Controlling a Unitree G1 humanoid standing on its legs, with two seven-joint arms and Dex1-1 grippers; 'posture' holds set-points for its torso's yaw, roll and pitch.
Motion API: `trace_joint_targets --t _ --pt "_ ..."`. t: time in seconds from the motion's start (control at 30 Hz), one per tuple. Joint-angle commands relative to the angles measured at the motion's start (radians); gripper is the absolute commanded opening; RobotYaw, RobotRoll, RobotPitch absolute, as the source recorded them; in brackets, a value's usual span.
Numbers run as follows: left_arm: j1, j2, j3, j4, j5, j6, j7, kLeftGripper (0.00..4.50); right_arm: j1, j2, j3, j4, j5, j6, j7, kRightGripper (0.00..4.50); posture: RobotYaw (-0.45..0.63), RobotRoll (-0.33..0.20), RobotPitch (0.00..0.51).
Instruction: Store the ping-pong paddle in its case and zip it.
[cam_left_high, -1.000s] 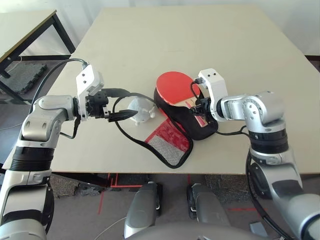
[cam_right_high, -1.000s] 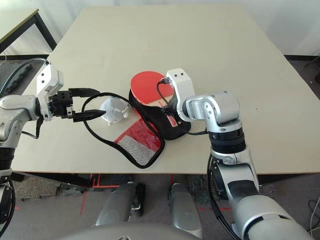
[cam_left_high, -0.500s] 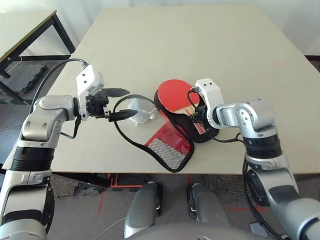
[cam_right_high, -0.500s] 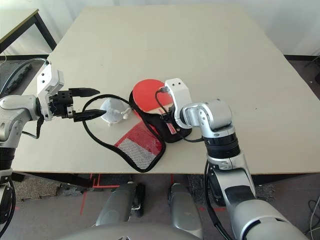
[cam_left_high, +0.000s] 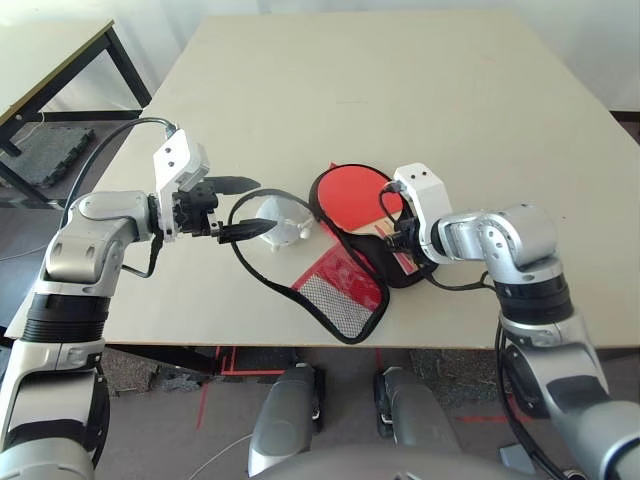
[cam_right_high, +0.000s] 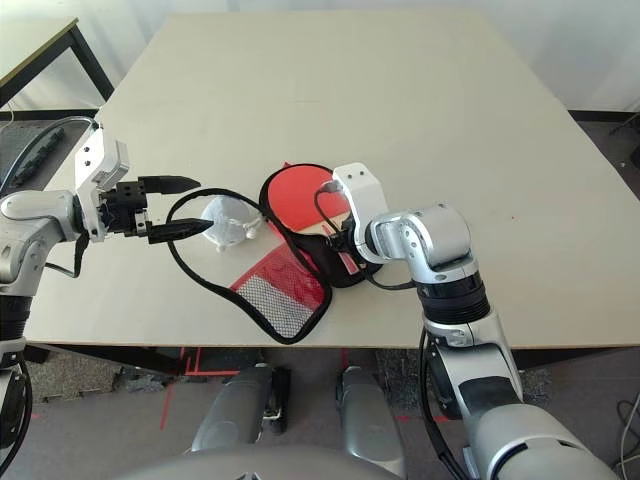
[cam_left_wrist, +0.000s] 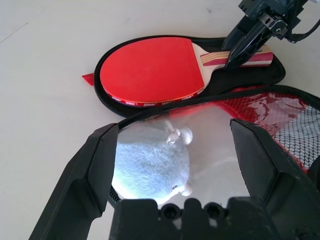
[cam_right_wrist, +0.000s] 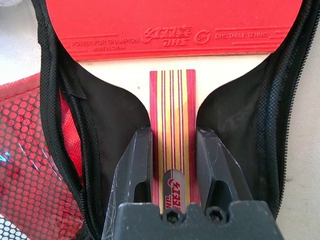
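Seating the ping-pong paddle flat in the open case at frame centre, the right gripper should release its clamped handle gently while the left gripper waits wide open, empty.

red ping-pong paddle lies flat inside the unzipped black case.

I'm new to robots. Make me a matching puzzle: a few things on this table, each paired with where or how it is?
Things:
1. ping-pong paddle
2. case
3. left gripper
4. right gripper

States:
A. fingers spread, nothing between them
B. unzipped, mesh flap folded open
C. shut on the wooden handle
D. lying in the case's black half

Pairs: 1-D, 2-B, 3-A, 4-C
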Motion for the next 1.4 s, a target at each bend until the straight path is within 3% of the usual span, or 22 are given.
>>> trace_joint_targets --t 0.03,0.33,0.5,0.7,0.9,1.1,1.4 --pt "0.006 0.001 -0.011 -0.001 -0.002 0.005 -0.001 4.50 0.012 0.005 0.005 -0.016 0.016 0.015 -0.003 1.38 0.10 0.000 0.118" --pt "0.020 0.070 0.029 0.022 0.001 0.002 -0.019 4.50 0.047 -0.054 -0.029 -0.109 0.085 -0.035 0.103 4.48 0.11 0.000 0.116" --pt "0.046 0.164 0.083 0.048 -0.014 0.012 -0.050 4.50 0.089 -0.170 -0.059 -0.140 0.137 -0.141 0.222 4.48 0.12 0.000 0.117" --pt "0.115 0.271 0.102 0.046 -0.001 0.022 -0.107 4.50 0.132 -0.311 -0.081 -0.104 0.157 -0.410 0.406 4.48 0.13 0.000 0.114" --pt "0.191 0.298 0.083 0.006 0.004 0.027 -0.136 4.50 0.146 -0.415 -0.090 -0.038 0.131 -0.618 0.530 4.48 0.12 0.000 0.115" --pt "0.185 0.245 0.023 -0.049 -0.007 0.053 -0.132 4.50 0.140 -0.470 -0.091 0.038 0.103 -0.712 0.570 4.48 0.11 0.000 0.116" --pt "0.006 0.038 -0.093 -0.066 -0.047 0.120 -0.114 4.50 0.148 -0.520 -0.098 0.099 0.085 -0.754 0.608 4.48 0.09 0.000 0.117"
